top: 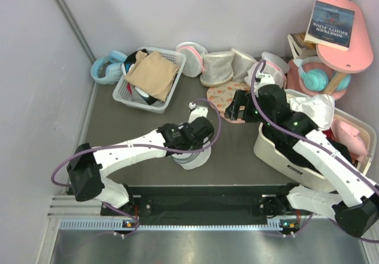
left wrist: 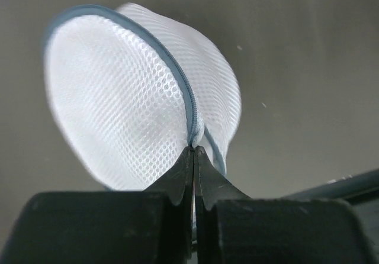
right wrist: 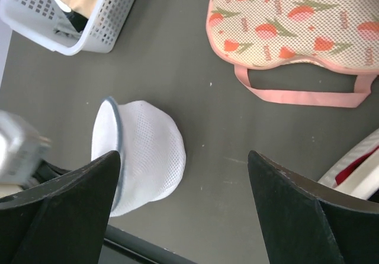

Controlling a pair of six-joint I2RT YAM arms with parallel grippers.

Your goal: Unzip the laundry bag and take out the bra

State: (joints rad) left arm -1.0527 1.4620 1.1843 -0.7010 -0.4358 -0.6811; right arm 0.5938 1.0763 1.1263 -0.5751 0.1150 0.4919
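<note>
Laundry bag (right wrist: 148,151): near centre, tipped on edge, zipper rim (left wrist: 177,80) facing left. Left gripper (left wrist: 193,151): clenched on rim at zipper, nearer arm. Right gripper (right wrist: 183,160): spread wide, empty, right of bag, far-right side. Bra: not visible.

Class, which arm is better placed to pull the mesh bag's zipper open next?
Likely right. The left gripper is shut on the laundry bag at its zipper rim, moving it through the air; the right gripper hangs open and empty near the bag.
</note>
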